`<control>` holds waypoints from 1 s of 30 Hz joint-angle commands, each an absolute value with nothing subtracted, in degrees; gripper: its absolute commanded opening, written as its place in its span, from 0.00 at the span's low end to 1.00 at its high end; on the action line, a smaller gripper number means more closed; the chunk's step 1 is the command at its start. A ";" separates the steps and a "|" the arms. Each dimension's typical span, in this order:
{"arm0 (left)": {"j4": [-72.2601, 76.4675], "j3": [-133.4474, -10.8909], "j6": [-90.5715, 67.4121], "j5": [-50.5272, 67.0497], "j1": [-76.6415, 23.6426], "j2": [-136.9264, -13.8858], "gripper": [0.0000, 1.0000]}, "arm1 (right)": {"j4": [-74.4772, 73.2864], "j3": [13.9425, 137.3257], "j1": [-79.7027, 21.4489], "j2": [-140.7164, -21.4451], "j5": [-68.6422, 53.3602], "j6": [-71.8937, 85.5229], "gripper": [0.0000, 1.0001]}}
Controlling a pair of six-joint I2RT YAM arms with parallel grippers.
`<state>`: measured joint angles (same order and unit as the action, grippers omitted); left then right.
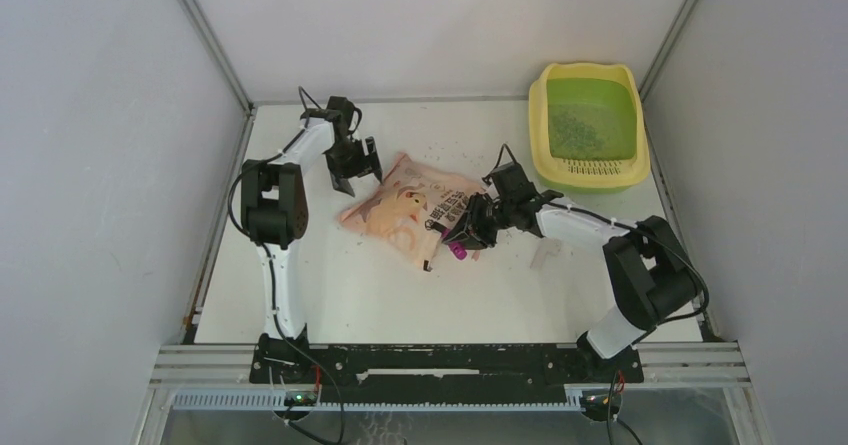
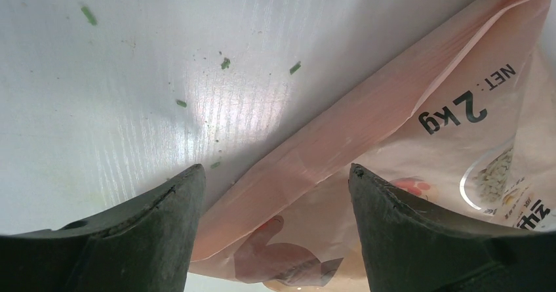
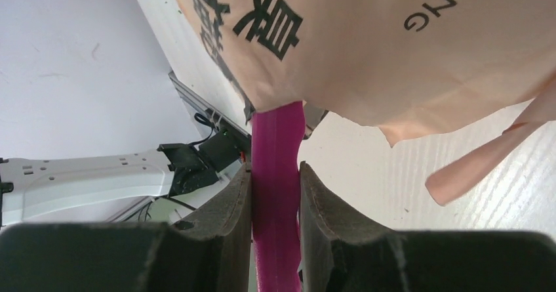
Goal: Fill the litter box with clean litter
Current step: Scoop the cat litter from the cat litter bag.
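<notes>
Right gripper clamped on magenta scoop; left gripper spread over bag edge.
We note the litter box at the table's far right corner, some litter inside.

The box is sitting in the table's far right corner, with litter lying in it. The bag is lying mid-table, the scoop sticking from its right end.

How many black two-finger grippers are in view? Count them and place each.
2. The left gripper, open, straddles the far-left edge of the peach-pink printed bag. The right gripper, at the bag's right end, is shut on the magenta plastic scoop. None hidden.
</notes>
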<state>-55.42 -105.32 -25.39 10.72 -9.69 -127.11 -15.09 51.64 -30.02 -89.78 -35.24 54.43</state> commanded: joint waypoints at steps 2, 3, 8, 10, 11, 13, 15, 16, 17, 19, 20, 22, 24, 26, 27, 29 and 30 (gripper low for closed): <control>-54.87 -105.59 -24.14 11.97 -10.10 -127.64 0.84 | -12.46 55.93 -31.42 -95.84 -37.17 53.81 0.00; -54.92 -105.75 -24.05 11.92 -10.18 -127.84 0.83 | -11.85 56.39 -32.35 -96.92 -37.18 54.12 0.00; -56.00 -107.63 -22.89 12.00 -11.29 -129.72 0.82 | -10.29 59.10 -34.54 -101.39 -38.36 55.02 0.00; -56.08 -107.40 -22.60 12.45 -11.70 -130.03 0.80 | -11.09 60.47 -34.84 -102.33 -39.33 54.56 0.00; -56.12 -107.03 -22.59 12.48 -11.81 -129.95 0.79 | -12.32 61.18 -34.89 -102.20 -40.03 53.81 0.00; -56.08 -106.48 -22.36 12.10 -11.87 -129.71 0.79 | -15.14 61.77 -34.78 -100.70 -41.21 51.03 0.00; -56.21 -106.35 -21.93 11.39 -11.86 -129.44 0.79 | -19.03 61.75 -34.12 -98.70 -42.79 48.11 0.00; -56.28 -106.39 -21.84 11.26 -11.79 -129.27 0.79 | -20.93 61.77 -33.82 -97.61 -43.52 46.55 0.00; -56.18 -106.43 -21.67 11.18 -11.71 -129.26 0.79 | -22.69 61.79 -33.32 -96.76 -44.30 45.25 0.00; -56.37 -106.78 -21.58 10.94 -11.70 -129.35 0.79 | -25.85 62.05 -31.74 -95.45 -46.18 42.33 0.00; -56.49 -106.94 -21.55 10.98 -11.72 -129.44 0.79 | -29.31 63.17 -31.17 -95.45 -46.94 39.91 0.00; -56.51 -106.88 -21.62 11.21 -11.69 -129.39 0.79 | -37.03 66.22 -30.86 -96.61 -46.60 33.77 0.00; -56.48 -106.88 -21.57 11.30 -11.73 -129.44 0.79 | -41.40 68.27 -31.26 -97.70 -46.78 29.49 0.00; -56.55 -106.86 -21.61 11.32 -11.71 -129.41 0.79 | -42.08 68.55 -31.53 -97.93 -46.84 28.33 0.00; -56.57 -106.80 -21.61 11.32 -11.74 -129.38 0.79 | -42.02 68.56 -31.40 -98.29 -47.14 28.30 0.00; -56.54 -106.83 -21.56 11.31 -11.71 -129.16 0.79 | -41.03 68.53 -31.38 -99.61 -48.98 29.03 0.00; -56.58 -106.89 -21.51 11.31 -11.77 -129.05 0.79 | -38.98 68.13 -31.38 -100.24 -51.40 30.33 0.00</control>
<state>-55.48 -105.47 -23.35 11.25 -11.25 -129.54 -38.06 66.94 -31.16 -98.59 -45.58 32.88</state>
